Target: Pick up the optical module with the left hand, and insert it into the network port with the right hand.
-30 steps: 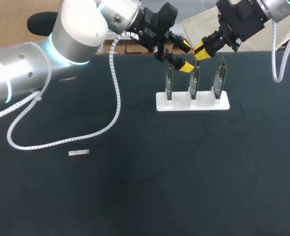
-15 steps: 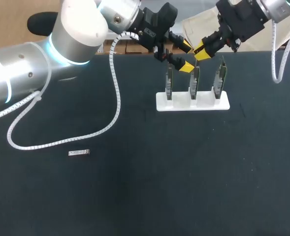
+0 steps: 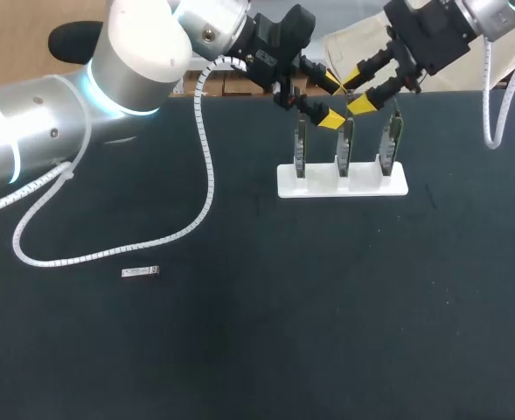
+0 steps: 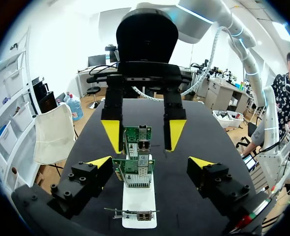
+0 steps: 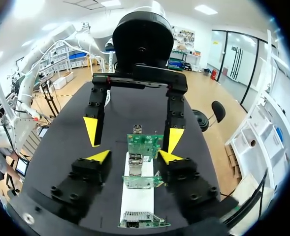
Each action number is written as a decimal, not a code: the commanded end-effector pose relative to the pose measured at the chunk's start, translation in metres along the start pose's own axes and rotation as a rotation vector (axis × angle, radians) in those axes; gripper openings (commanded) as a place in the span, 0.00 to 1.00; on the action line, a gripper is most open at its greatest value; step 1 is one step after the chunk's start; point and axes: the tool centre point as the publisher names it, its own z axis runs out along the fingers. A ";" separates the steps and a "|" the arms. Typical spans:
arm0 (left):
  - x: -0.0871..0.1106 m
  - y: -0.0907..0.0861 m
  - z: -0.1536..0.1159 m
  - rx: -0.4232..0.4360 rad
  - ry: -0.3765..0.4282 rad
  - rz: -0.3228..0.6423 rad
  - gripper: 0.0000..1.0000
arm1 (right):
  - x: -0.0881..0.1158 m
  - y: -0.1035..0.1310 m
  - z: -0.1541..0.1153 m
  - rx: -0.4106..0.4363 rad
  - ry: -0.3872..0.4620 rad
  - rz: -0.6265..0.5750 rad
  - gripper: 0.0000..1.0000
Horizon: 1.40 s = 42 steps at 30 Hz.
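Observation:
A small silver optical module (image 3: 141,272) lies alone on the black table at the left, far from both grippers. A white stand (image 3: 362,185) at the back holds three upright green network cards; the middle card (image 3: 346,144) stands under the grippers. My left gripper (image 3: 330,101) hangs open above the stand, facing my right gripper (image 3: 359,90), whose fingers are also apart with nothing held. In the left wrist view my left gripper (image 4: 149,163) is open over the cards (image 4: 133,169). In the right wrist view my right gripper (image 5: 134,157) straddles the card row (image 5: 144,141).
The left arm's white coiled cable (image 3: 206,179) droops onto the table between the module and the stand. The black table (image 3: 327,332) runs to the front and right of the stand.
My right gripper's fingers have spread apart from a near-closed pinch above the middle card. Both arms, the stand and the module on the table have stayed in place.

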 end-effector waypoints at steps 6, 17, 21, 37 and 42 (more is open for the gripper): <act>-0.001 0.002 0.000 0.003 0.005 -0.002 1.00 | -0.001 0.003 -0.006 0.015 -0.001 -0.001 1.00; -0.001 0.002 0.000 0.003 0.005 -0.002 1.00 | 0.000 0.002 -0.017 0.023 -0.043 0.049 1.00; -0.001 0.002 0.000 0.003 0.005 -0.002 1.00 | -0.002 0.001 -0.021 0.025 -0.068 0.066 1.00; -0.001 0.002 0.000 0.003 0.005 -0.002 1.00 | -0.008 0.003 -0.027 0.038 -0.095 0.050 0.00; -0.001 0.002 0.000 0.003 0.005 -0.002 1.00 | -0.011 0.003 -0.028 0.043 -0.101 0.039 0.00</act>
